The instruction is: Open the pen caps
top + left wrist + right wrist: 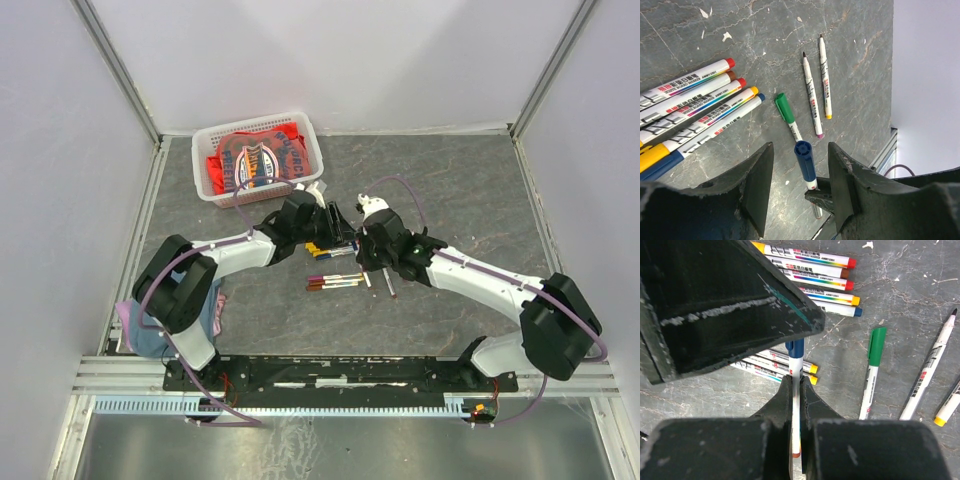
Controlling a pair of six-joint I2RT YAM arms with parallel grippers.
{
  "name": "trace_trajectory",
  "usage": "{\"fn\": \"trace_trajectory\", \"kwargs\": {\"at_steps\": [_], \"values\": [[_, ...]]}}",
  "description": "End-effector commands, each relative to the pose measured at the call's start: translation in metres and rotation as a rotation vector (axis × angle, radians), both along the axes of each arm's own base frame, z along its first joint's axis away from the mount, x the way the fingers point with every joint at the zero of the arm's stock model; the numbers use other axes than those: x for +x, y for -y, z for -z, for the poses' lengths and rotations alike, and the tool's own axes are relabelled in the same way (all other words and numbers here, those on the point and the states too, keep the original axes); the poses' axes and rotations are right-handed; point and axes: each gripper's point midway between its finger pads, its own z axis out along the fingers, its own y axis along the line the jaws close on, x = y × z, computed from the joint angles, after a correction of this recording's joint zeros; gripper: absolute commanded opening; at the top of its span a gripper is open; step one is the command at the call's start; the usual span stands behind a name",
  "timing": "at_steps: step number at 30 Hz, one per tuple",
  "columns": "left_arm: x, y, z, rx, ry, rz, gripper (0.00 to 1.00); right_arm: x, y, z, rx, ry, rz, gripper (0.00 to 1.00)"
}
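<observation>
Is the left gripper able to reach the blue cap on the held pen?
Likely yes: the left gripper stands open either side of the blue cap, nothing between; the right gripper grips the pen.

Five markers (pixel 695 106) in a row on one side of the green-capped pen (pixel 788 116); two uncapped pens (pixel 811 95) on the other; one blue-capped pen (pixel 804 156) just beside it.
</observation>
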Motion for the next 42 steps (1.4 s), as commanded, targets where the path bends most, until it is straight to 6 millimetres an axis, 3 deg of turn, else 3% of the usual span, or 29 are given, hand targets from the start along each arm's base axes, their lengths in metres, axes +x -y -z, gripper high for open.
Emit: {"fn": "trace_trajectory", "kwargs": {"at_steps": [1,11,15,19,22,26,29,39,42], "values": [[0.006,0.019,-0.028,-0.085,0.03,0.02,0.53,0.015,-0.017,-0.026,0.06,0.068,0.007,0.01],[0.003,0.021,-0.025,-0.085,0.028,0.027,0.39,0.017,-0.019,-0.027,0.053,0.076,0.011,0.01],[0.001,0.022,-0.024,-0.09,0.025,0.032,0.25,0.017,-0.017,-0.028,0.051,0.084,0.022,0.01],[0.0,0.023,-0.024,-0.104,0.025,0.044,0.04,0.018,-0.014,-0.03,0.049,0.093,0.037,0.01],[-0.001,0.023,-0.026,-0.113,0.035,0.048,0.03,0.017,-0.012,-0.031,0.055,0.097,0.046,0.04],[-0.001,0.022,-0.033,-0.122,0.062,0.053,0.03,0.013,-0.008,-0.034,0.075,0.109,0.05,0.25],[-0.002,0.024,-0.041,-0.137,0.081,0.07,0.03,0.009,-0.005,-0.034,0.085,0.114,0.047,0.33],[-0.005,0.026,-0.06,-0.263,0.073,0.099,0.03,0.004,-0.003,-0.027,0.137,0.099,0.04,0.35],[-0.006,0.026,-0.065,-0.3,0.072,0.11,0.03,0.005,-0.002,-0.027,0.161,0.098,0.04,0.3]]}}
